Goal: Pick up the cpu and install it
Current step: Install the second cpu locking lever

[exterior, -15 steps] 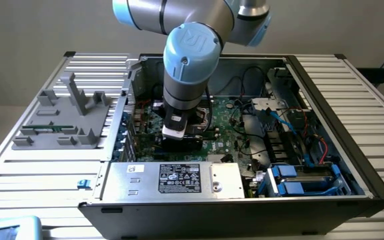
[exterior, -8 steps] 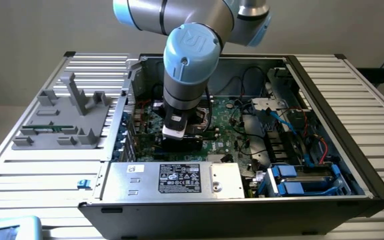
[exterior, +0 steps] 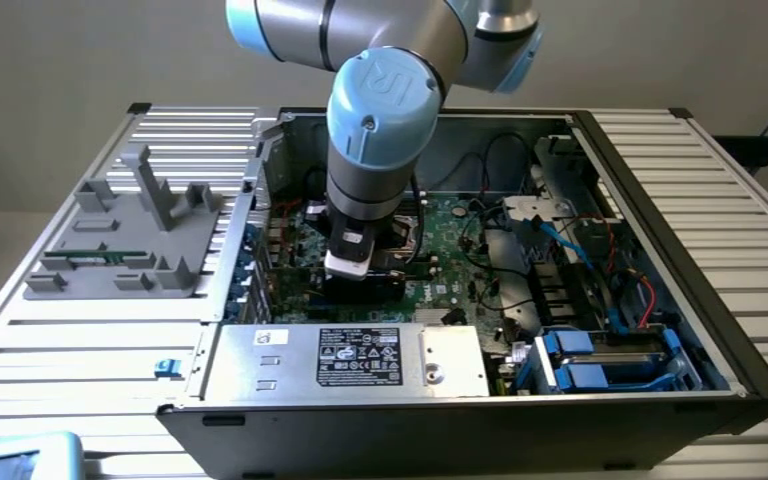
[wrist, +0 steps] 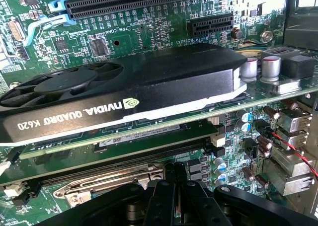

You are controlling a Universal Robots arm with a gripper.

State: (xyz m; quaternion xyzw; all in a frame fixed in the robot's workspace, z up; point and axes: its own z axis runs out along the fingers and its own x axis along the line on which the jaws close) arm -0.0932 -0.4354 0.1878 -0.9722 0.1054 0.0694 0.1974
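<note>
Inside the case: your arm [exterior: 377, 130] reaches down into the open computer case [exterior: 704, 330], wrist low over the green motherboard [exterior: 458, 265].
Pincer: fingers together per wrist view, black fingertips [wrist: 175, 179] meeting just above the board; whether sth thin sits btw them you can't tell.
CPU: can't pick it out in either view; no silver square chip visible, so its place is unclear.
Nearest obstacle: black graphics card [wrist: 124, 94] marked NVIDIA Quadro K620, w/ round fan at one end, lying across the board close beside the pincer.
Under pincer: long dark slot [wrist: 124, 159] and a metal bracket edge [wrist: 114, 179] just beside the fingertips.
Other board parts: silver capacitors [wrist: 261, 67], black PCIe slot [wrist: 149, 1], red wire [wrist: 298, 154] near the rear ports.
Ext view extras: silver power supply [exterior: 344, 360] w/ label at case front; blue drive caddies [exterior: 611, 365] on the exterior view's right; black & blue cables [exterior: 558, 240] btw board and drives.
Outside the case: grey fixture [exterior: 131, 235] w/ upright posts on the ribbed counter [exterior: 77, 340], the exterior view's left, well apart from the pincer.
View diff: ext view has the arm blocking the pincer tip; wrist view gives you card lettering and slots up close.
</note>
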